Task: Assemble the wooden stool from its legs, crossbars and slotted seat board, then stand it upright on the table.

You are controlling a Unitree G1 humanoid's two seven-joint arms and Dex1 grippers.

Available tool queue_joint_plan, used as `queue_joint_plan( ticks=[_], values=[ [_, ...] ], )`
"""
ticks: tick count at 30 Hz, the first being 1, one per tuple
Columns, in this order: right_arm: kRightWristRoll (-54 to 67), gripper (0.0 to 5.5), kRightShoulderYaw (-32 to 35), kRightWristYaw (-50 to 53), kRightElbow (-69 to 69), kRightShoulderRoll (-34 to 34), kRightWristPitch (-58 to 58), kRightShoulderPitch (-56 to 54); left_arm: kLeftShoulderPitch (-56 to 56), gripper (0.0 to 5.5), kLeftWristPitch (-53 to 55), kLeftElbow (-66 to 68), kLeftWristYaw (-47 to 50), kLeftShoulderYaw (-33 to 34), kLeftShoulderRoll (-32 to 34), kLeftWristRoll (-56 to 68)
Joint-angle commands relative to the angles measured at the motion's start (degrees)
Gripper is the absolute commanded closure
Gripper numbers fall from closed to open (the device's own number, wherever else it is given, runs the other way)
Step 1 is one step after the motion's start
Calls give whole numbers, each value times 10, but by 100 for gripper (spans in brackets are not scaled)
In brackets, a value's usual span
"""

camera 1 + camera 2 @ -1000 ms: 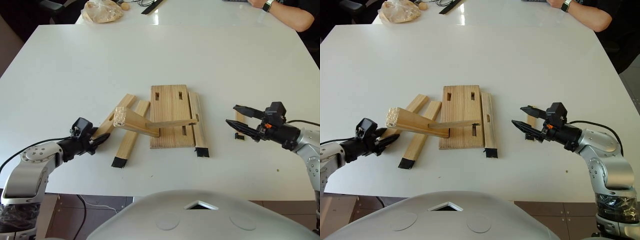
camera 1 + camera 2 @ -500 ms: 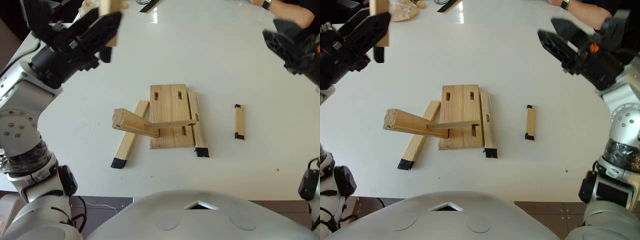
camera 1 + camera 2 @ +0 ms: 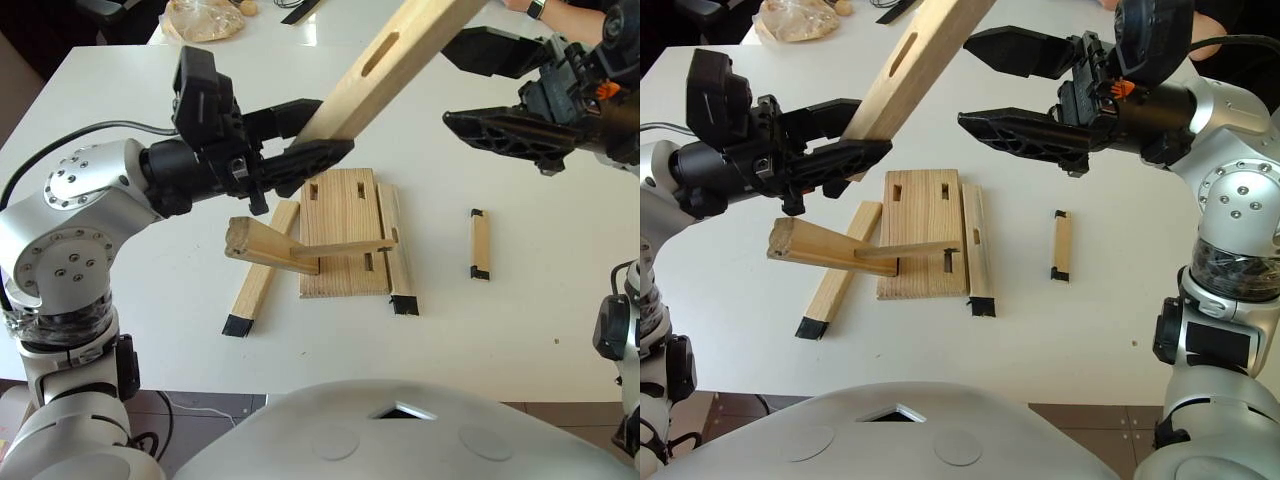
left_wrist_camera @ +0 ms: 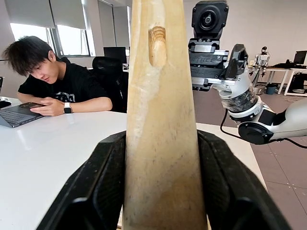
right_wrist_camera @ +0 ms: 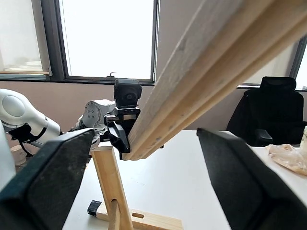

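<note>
My left gripper is shut on a long wooden leg, held high over the table and slanting up to the right; its fingers clamp the lower end. My right gripper is open, raised beside the leg's upper part, with its fingers both to the right of the leg and not closed on it. On the table lies the slotted seat board. A leg with a crossbar stands upright on its left side. Another leg lies left of the board, and one more lies along its right edge.
A short crossbar lies alone to the right of the board. A crumpled plastic bag and a black object sit at the far edge of the table. White tabletop surrounds the parts.
The left gripper has swung in from the far left with the leg, which now slants over the board. The right gripper has moved up and left toward the leg's upper part.
</note>
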State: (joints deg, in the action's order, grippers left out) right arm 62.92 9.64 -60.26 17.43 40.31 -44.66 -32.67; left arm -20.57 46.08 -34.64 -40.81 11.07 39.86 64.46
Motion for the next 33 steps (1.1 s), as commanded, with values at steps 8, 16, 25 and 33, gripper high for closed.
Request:
queue_joint_plan(
  ticks=[8, 16, 25, 33],
  values=[
    [4, 156, -37, -43, -34, -4, -35, -46, 2, 348, -33, -7, -60, -42, 21, -60],
    [3, 180, -50, -56, -20, -13, -46, -56, -1, 348, -32, -8, -70, -55, 22, -68],
    [-16, 318, -64, -72, -17, -11, -41, -60, 2, 348, -30, -12, -80, -62, 32, -68],
    [-64, 349, -88, -87, -10, -4, -17, -40, -9, 348, -18, -7, -79, -63, 35, -61]
  ],
)
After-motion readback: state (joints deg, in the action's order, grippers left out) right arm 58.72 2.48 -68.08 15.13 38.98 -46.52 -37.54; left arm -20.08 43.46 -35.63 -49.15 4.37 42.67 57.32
